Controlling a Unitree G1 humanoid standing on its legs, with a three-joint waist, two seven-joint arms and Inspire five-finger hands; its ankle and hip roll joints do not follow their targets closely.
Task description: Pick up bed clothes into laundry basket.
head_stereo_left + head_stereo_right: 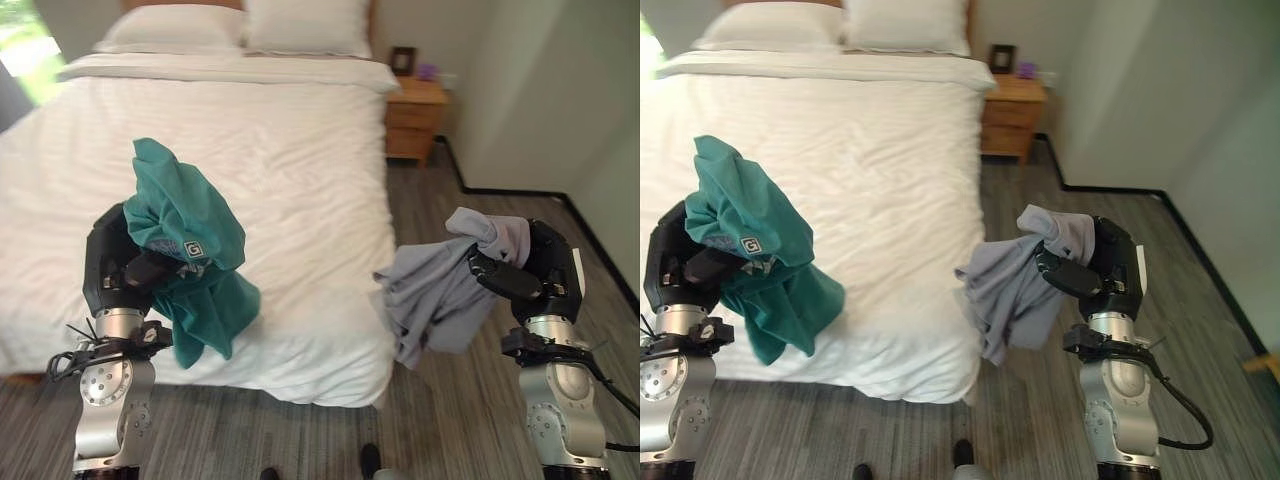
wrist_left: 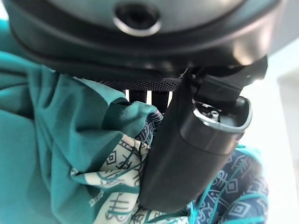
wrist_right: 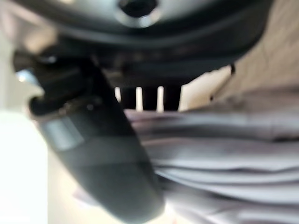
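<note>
A teal green garment (image 1: 190,250) is hanging up in the air, bunched over the left hand (image 1: 120,265), which is gripping it over the near part of the bed (image 1: 300,170). It is showing a pale patterned lining inside, and its loose end is drooping down toward the white sheet. A soft grey garment (image 1: 440,290) is hanging crumpled from the right hand (image 1: 525,270), which is squeezing it beside the bed, over the wooden floor (image 1: 470,400).
</note>
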